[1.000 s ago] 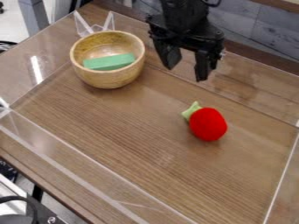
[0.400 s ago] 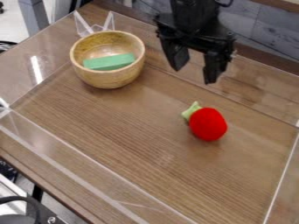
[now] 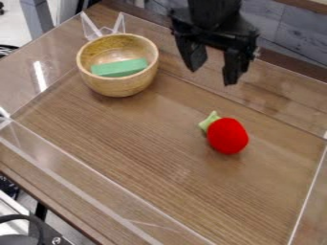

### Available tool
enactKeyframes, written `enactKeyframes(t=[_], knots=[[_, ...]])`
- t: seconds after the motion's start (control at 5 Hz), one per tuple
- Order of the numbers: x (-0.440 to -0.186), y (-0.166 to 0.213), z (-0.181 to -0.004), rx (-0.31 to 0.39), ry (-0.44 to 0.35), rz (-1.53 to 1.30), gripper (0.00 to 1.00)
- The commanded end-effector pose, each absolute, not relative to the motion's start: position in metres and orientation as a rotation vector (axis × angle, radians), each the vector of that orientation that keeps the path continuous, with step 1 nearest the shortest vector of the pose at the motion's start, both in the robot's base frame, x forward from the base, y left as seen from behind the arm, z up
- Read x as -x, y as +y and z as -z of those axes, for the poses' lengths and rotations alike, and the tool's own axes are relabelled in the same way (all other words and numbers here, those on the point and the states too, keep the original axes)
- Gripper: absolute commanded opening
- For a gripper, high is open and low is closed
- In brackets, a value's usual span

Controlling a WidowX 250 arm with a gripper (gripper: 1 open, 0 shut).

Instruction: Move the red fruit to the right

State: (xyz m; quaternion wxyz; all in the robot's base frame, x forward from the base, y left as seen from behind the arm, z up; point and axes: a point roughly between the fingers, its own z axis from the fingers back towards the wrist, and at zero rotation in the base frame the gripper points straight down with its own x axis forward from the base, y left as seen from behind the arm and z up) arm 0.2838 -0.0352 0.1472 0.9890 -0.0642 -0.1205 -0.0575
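Observation:
The red fruit [image 3: 227,134], a small fuzzy strawberry-like toy with a green leafy top, lies on the wooden table at centre right. My gripper [image 3: 213,64] hangs above the table behind the fruit, near the back edge. Its two black fingers point down and stand wide apart with nothing between them. A clear gap separates the gripper from the fruit.
A wooden bowl [image 3: 119,82] at the back left holds a flat green item [image 3: 118,67]. Clear plastic walls [image 3: 38,153] rim the table on all sides.
The gripper has drifted a little to the right and slightly up. The red fruit and the bowl have not moved.

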Motion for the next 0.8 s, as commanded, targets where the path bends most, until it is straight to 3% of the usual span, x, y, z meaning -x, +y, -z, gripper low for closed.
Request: enactKeyframes(t=[0.0,0.4,0.6], knots=[[-0.291,-0.029,-0.162,0.127,-0.293,0.106,1.00],[-0.292,-0.018,-0.154,0.129,-0.269,0.116,1.00],[-0.312,-0.001,-0.145,0.098,-0.276,0.084,1.00]])
